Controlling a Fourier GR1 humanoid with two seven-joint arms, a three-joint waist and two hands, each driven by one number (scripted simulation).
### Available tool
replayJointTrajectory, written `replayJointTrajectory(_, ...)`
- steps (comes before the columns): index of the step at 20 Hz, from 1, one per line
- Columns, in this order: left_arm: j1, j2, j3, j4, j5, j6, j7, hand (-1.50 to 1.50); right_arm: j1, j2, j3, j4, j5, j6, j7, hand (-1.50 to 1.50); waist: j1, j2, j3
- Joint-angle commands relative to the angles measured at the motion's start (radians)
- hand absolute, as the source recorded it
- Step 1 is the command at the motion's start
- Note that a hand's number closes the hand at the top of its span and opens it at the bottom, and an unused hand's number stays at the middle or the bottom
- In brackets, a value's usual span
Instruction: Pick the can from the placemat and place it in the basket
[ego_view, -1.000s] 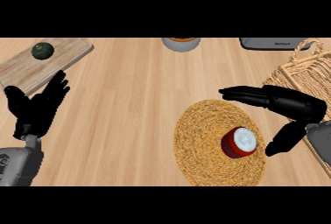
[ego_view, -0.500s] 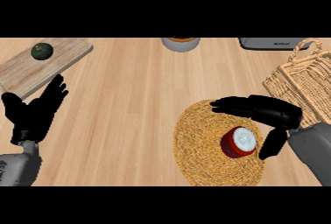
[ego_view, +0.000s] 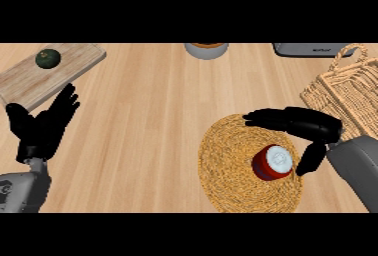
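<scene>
Judging from the layout, little is done: the worktop (ego_view: 162, 100) carries the basket (ego_view: 347, 95) at upper right, the placemat (ego_view: 236, 170) at lower right, with the can (ego_view: 273, 162) standing on it. The right hand (ego_view: 306, 127) arches open over the can, not holding it; the left hand (ego_view: 44, 127) rests open at left.

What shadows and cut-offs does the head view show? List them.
Head view: light is soft and even, no glare; the right hand casts a faint shadow on the placemat beside the can; the can's white top is bright and faintly marked with grey; the basket runs off the right edge, and a bowl and a grey object are cut at the top.
</scene>
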Motion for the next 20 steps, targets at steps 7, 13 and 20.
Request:
replayJointTrajectory(7, -0.015, -0.027, 0.002, -0.039, -0.019, 0.019, 0.040, 0.00, 0.045, -0.009, 0.057, -0.041, -0.010, 0.065, -0.114, -1.50, -0.005, -0.002, 0.000)
replayJointTrajectory(13, -0.025, -0.003, 0.048, 0.008, -0.009, -0.038, 0.033, 0.00, 0.095, 0.002, 0.040, -0.011, 0.071, -0.031, -0.135, -1.50, -0.007, -0.001, 0.000)
replayJointTrajectory(20, -0.004, -0.035, 0.050, 0.016, -0.044, -0.031, 0.007, 0.00, 0.114, 0.020, 0.037, -0.005, 0.162, -0.070, -0.147, -1.50, -0.006, -0.001, 0.000)
